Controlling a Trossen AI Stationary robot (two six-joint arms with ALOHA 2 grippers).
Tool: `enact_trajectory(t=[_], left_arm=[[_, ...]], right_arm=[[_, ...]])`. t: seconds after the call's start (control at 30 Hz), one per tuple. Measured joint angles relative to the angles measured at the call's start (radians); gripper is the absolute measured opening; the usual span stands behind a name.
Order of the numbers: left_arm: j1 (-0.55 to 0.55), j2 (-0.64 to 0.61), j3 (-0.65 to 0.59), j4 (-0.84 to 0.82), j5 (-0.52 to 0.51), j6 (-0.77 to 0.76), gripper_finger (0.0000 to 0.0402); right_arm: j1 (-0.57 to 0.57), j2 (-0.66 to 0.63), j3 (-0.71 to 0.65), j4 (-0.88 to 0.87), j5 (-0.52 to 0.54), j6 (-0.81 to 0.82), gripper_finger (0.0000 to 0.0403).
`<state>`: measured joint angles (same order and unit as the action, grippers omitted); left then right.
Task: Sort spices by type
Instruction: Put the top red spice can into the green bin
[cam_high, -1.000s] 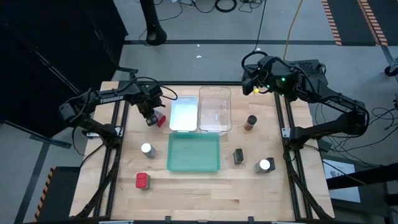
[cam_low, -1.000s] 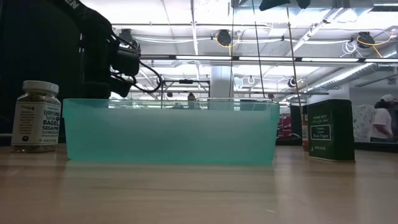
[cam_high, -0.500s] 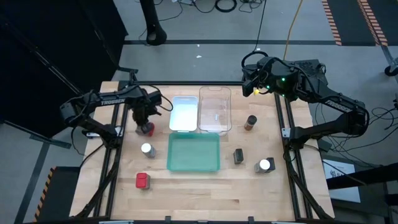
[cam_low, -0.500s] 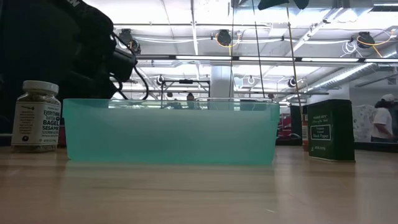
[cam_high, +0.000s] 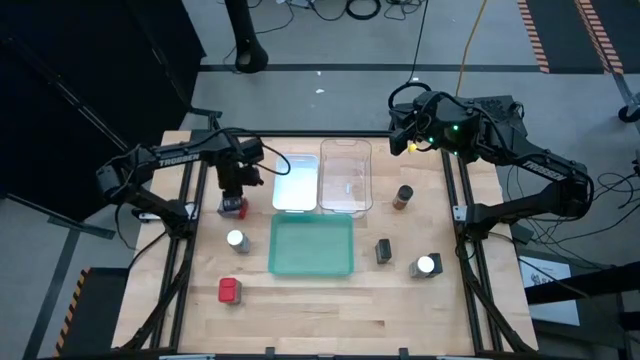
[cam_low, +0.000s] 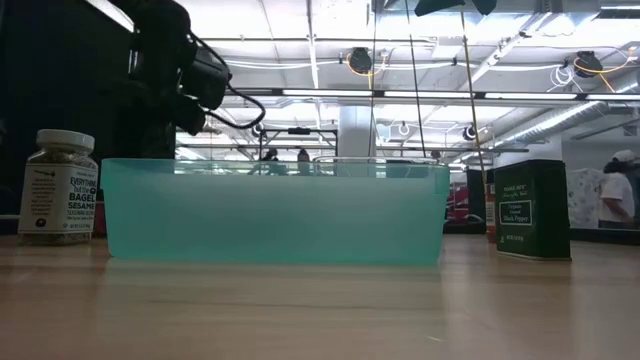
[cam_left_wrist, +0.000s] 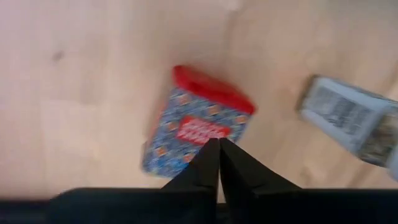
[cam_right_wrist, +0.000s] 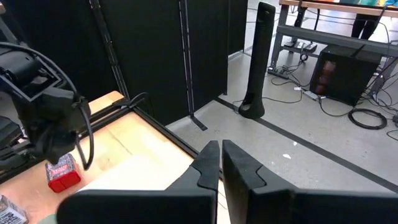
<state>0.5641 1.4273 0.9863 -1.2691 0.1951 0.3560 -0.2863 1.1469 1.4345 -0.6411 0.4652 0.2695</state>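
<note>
Left gripper (cam_high: 238, 190): hangs over the table's left side, just above a red tin (cam_high: 234, 207). Its fingers are pressed together and hold nothing; the left wrist view shows the tin (cam_left_wrist: 198, 124) on the wood below them. A second ago this tin was beside the white tray (cam_high: 296, 183); now the tin rests further left.

Other left-side spices: a white-lidded jar (cam_high: 236, 240) stands near that tin; a second red tin (cam_high: 230, 290) sits toward the front. Neither has moved.

Trays: white, clear (cam_high: 346, 176) and green (cam_high: 311, 244), unchanged.

Right-side spices: brown jar (cam_high: 403, 197), dark tin (cam_high: 384, 250), white-lidded jar (cam_high: 426, 266), all unmoved.

Right gripper (cam_high: 398, 124): waits at the back right corner, fingers together.
</note>
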Motion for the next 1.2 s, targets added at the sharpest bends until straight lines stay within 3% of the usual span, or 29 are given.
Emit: enact_trajectory(t=[0.27,0.43,0.57,0.8,1.2], left_arm=[[-0.091,0.0,0.0,0.009,0.046,0.028,0.0161],[-0.141,0.0,0.0,0.039,-0.115,0.045,0.0245],[-0.168,0.0,0.0,0.076,-0.241,0.027,0.029],[-0.172,-0.001,0.0,0.076,-0.106,0.043,0.0303],[-0.172,-0.001,0.0,0.085,-0.039,-0.019,0.0314]], right_arm=[[0.0,0.0,0.0,0.0,0.0,0.0,0.0],[0.0,0.0,0.0,0.0,0.0,0.0,0.0],[0.0,0.0,0.0,0.0,0.0,0.0,0.0],[0.0,0.0,0.0,0.0,0.0,0.0,0.0],[0.0,0.0,0.0,0.0,0.001,-0.001,0.0]])
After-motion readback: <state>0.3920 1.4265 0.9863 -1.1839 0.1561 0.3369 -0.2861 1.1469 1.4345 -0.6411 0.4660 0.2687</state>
